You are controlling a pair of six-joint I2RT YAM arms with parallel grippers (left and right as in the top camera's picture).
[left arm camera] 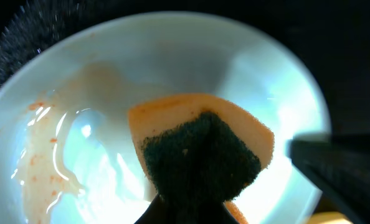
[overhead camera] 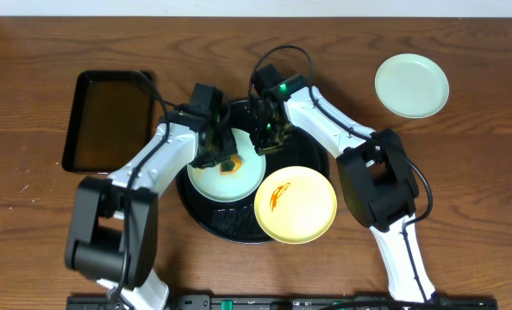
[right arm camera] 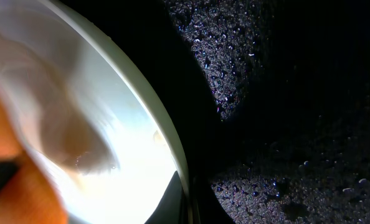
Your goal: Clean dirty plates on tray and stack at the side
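Plate: we log the mint plate (overhead camera: 206,182) lying inside the tray (overhead camera: 226,231).
Left gripper (overhead camera: 226,158): clamped on the sponge (left arm camera: 200,149) at plate centre, with the sauce smear (left arm camera: 38,155) leftward in its wrist view.
Right gripper (overhead camera: 269,138): at the plate's right rim; whether it is pinching, we cannot tell.

This looks like a robot lab bench. A left arm (overhead camera: 140,168) and a right arm (overhead camera: 346,129) stand at the near edge of a brown wooden worktop (overhead camera: 40,250), with cables (overhead camera: 295,53) on them. Plates (overhead camera: 411,84), a sponge (overhead camera: 232,164), a round tray (overhead camera: 206,217) and a rectangular tray (overhead camera: 73,129) are laid out on it.
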